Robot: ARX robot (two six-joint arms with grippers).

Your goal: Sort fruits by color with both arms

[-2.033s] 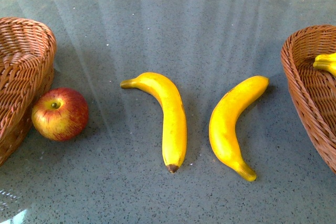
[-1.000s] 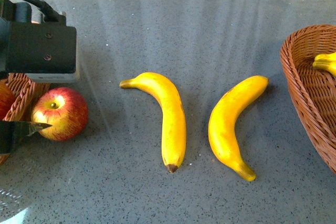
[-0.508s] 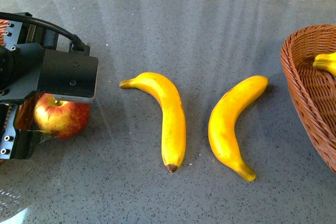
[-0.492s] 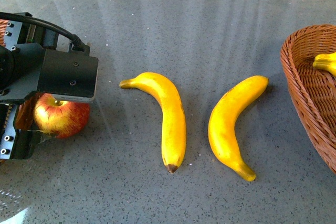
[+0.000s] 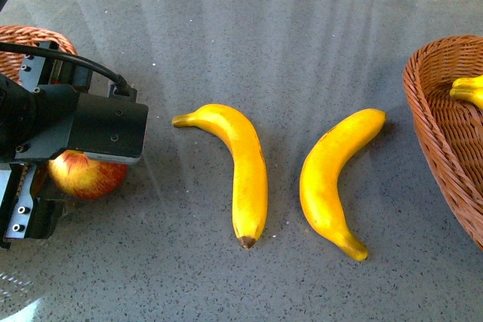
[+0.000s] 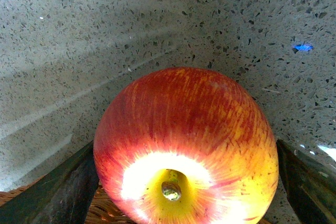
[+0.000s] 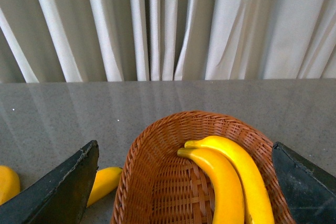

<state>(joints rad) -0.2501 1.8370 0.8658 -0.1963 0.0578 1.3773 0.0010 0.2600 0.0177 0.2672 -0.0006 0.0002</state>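
Note:
A red apple (image 5: 87,176) with yellow streaks lies on the grey table beside the left wicker basket (image 5: 30,35). My black left arm (image 5: 75,126) hangs over it. In the left wrist view the open left gripper (image 6: 186,187) straddles the apple (image 6: 184,129), one finger on each side. Two yellow bananas (image 5: 245,167) (image 5: 332,179) lie mid-table. My right gripper (image 7: 184,192) is open and empty above the right basket (image 7: 131,182), which holds two bananas (image 7: 223,187) (image 7: 247,169). The second apple is out of view.
The right basket (image 5: 438,111) stands at the table's right edge with a banana tip (image 5: 468,90) showing. White curtains (image 7: 168,24) hang behind the table. Bare grey tabletop (image 5: 287,50) lies behind the bananas.
My left arm has come in from the left and lowered over the apple, so its open jaws now straddle it. The bananas have not moved.

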